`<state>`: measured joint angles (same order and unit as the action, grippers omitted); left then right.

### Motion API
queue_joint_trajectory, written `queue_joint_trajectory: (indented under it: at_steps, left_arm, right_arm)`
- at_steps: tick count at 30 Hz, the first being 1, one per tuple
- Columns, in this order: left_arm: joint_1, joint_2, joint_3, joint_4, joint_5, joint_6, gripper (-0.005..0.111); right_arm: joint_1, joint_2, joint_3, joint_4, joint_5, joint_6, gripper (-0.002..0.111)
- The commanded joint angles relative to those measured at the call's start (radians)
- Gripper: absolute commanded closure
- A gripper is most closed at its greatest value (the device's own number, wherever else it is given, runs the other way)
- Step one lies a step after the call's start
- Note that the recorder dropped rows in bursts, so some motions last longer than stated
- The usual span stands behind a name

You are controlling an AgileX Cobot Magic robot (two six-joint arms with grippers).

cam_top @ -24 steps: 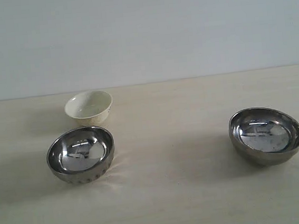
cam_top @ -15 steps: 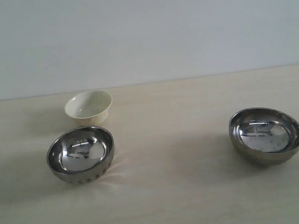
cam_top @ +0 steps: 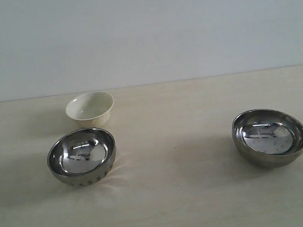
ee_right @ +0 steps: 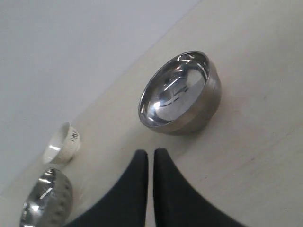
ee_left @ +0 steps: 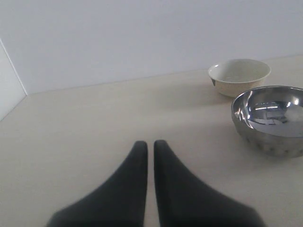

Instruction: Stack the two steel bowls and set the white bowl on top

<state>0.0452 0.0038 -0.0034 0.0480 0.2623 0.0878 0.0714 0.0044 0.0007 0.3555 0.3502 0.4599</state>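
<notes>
Progress: no step is done; the three bowls stand singly on the surface (cam_top: 176,202), none nested in another.
Left steel bowl (cam_top: 82,156): upright and empty, on the left of the exterior view.
White bowl (cam_top: 90,108): upright and empty, just behind the left steel bowl; whether the two touch cannot be told.
Right steel bowl (cam_top: 270,137): upright and empty, on the right of the exterior view, well apart from the other two.
Remaining: by judgement, the whole task, namely one steel bowl set into the other, then the white bowl placed on top.
Left end effector (ee_left: 150,144): fingers drawn together to a thin slit, holding nothing; it hangs over bare surface, near the left steel bowl but clear of it.
Right end effector (ee_right: 150,153): fingers likewise nearly together and empty; it points towards the right steel bowl, with bare surface between them.
Exterior view: neither arm appears in it.
</notes>
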Motion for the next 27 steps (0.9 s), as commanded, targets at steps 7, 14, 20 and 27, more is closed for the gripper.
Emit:
queue_joint_trajectory:
  at_steps: [7,14,20,27]
  left_arm:
    - [0.002,-0.004,0.003,-0.007,-0.007,-0.010,0.103]
    - [0.002,-0.004,0.003,-0.007,-0.007,-0.010,0.103]
    - [0.002,-0.004,0.003,-0.007,-0.007,-0.010,0.103]
    - [0.002,-0.004,0.003,-0.007,-0.007,-0.010,0.103]
  right_arm:
    - [-0.003,-0.004,-0.001,0.053,-0.061,0.028,0.108]
    - [-0.003,-0.004,-0.001,0.053,-0.155,0.024,0.108]
    - [-0.001,-0.004,-0.008,0.053,-0.271,-0.059,0.108]
    - [-0.001,0.195,-0.214,0.053,-0.264,-0.237,0.108]
